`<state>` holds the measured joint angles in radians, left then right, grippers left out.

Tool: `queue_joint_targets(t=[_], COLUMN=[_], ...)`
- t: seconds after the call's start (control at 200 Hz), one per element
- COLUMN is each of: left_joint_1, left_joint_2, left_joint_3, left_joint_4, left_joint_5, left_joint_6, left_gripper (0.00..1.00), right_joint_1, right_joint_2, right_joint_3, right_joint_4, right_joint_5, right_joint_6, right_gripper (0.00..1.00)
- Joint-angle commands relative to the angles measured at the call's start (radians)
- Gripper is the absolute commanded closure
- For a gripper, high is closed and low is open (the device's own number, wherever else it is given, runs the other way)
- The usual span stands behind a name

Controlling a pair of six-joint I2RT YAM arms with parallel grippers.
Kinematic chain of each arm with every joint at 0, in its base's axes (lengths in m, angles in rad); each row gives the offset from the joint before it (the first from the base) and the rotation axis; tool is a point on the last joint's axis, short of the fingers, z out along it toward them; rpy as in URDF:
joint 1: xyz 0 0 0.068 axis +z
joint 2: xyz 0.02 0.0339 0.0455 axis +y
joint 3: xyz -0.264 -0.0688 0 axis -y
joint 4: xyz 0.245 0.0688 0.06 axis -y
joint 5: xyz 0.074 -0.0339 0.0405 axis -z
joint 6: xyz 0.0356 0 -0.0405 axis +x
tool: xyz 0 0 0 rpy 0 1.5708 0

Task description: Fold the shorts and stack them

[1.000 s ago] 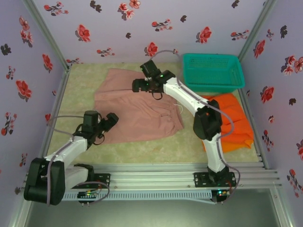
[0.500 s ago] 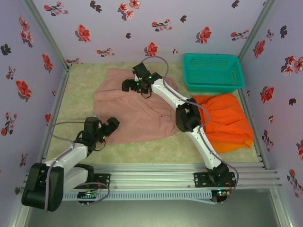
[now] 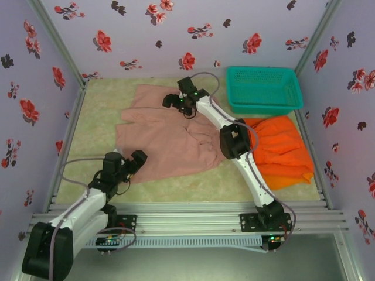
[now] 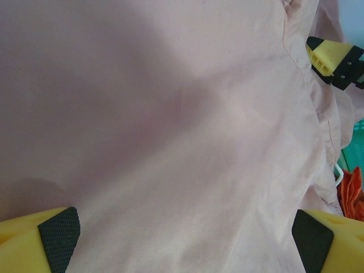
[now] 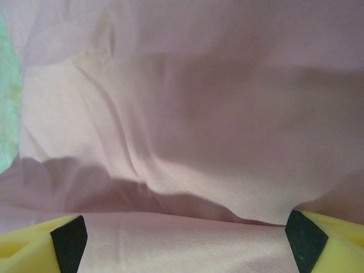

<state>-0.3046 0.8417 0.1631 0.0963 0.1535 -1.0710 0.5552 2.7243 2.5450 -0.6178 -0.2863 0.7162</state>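
Note:
The dusty pink-beige shorts (image 3: 167, 137) lie spread out across the middle of the table. My left gripper (image 3: 135, 161) hovers open over their near-left corner; in the left wrist view its fingertips (image 4: 59, 239) stand wide apart above the pink cloth (image 4: 170, 125). My right gripper (image 3: 177, 103) is open at the shorts' far edge, and its pads (image 5: 306, 239) straddle a wrinkled fold of pink cloth (image 5: 187, 170). Orange shorts (image 3: 282, 149) lie crumpled at the right, partly behind the right arm.
A teal mesh basket (image 3: 263, 89) stands at the back right, just beyond the orange shorts. Flowered walls close in the table on three sides. A metal rail (image 3: 187, 213) runs along the near edge. The right gripper's yellow finger (image 4: 333, 57) shows in the left wrist view.
The right gripper swung left along the shorts' far edge, then came back right. The left gripper drew back toward the near edge. The pink cloth's far-left part shifted slightly.

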Motion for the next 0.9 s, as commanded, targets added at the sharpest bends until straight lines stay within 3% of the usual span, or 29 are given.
queue_joint_targets(t=[0.0, 0.2, 0.385, 0.6, 0.895], left_joint_1=[-0.03, -0.093, -0.041, 0.138, 0.238], left_joint_2=[-0.023, -0.181, -0.225, 0.038, 0.525], left_joint_3=[-0.078, -0.07, 0.176, 0.485, 0.914], left_joint_4=[-0.209, -0.327, -0.438, -0.363, -0.247], left_joint_5=[-0.022, -0.079, -0.109, 0.08, 0.213], left_joint_6=[-0.096, -0.163, -0.043, 0.095, 0.167], left_gripper=[0.01, 0.01, 0.01, 0.01, 0.01], right_joint_1=[-0.028, -0.029, -0.011, 0.043, 0.154], right_joint_2=[0.06, 0.034, -0.075, -0.337, -0.727], right_joint_3=[0.011, 0.016, 0.014, -0.171, -0.789], right_joint_4=[-0.04, -0.024, -0.021, -0.023, 0.229], right_joint_5=[0.036, 0.01, -0.046, -0.011, 0.03], right_joint_6=[0.057, 0.044, -0.043, -0.174, -0.191], right_gripper=[0.07, 0.06, 0.02, 0.01, 0.01])
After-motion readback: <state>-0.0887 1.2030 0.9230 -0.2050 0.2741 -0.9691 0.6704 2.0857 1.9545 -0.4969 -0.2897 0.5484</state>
